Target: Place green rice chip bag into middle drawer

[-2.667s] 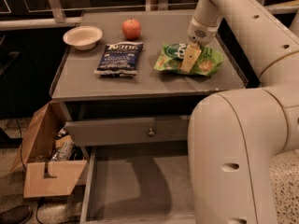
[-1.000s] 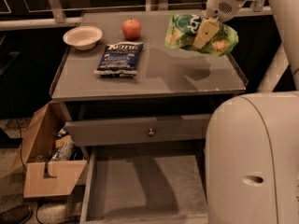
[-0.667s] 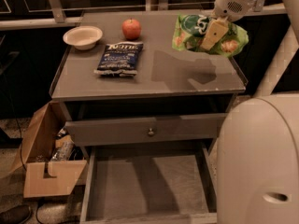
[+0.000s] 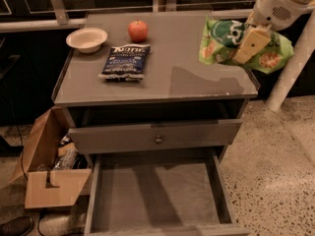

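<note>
gripper point(image 4: 247, 48) clamped on the green rice chip bag point(image 4: 220, 37), held above the right edge of the cabinet top point(image 4: 162, 77). middle drawer point(image 4: 157, 195) open, near and low. i'd carry it nearward, clear of the knobbed drawer point(image 4: 157, 137), lower, then release over its floor.

The crinkly green rice chip bag point(image 4: 220, 42) hangs tilted in the air over the right edge of the desk point(image 4: 162, 77), near its back right corner, pinched in the hand point(image 4: 246, 50). The middle drawer point(image 4: 155, 195), grey and shallow, stands pulled out below the desk's front edge.
</note>
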Robot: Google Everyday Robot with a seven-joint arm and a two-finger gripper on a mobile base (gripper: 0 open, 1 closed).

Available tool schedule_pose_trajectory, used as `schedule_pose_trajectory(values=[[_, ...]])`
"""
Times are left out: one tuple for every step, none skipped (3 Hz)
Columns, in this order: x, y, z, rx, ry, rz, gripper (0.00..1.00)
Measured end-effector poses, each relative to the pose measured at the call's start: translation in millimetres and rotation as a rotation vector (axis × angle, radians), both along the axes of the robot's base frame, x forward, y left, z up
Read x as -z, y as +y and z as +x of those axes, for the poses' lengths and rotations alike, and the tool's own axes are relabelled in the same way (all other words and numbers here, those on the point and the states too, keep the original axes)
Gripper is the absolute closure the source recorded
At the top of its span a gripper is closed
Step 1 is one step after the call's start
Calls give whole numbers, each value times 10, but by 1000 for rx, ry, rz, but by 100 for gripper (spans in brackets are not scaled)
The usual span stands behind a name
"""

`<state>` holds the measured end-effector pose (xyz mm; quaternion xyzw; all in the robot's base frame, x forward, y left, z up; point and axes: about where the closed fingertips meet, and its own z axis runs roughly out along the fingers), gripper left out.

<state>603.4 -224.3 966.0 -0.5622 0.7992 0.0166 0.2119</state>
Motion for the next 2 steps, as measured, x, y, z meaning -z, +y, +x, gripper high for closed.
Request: schedule_pose_trajectory(values=[[201, 40, -121, -10, 47, -6, 100], [308, 64, -144, -3, 55, 1, 100]])
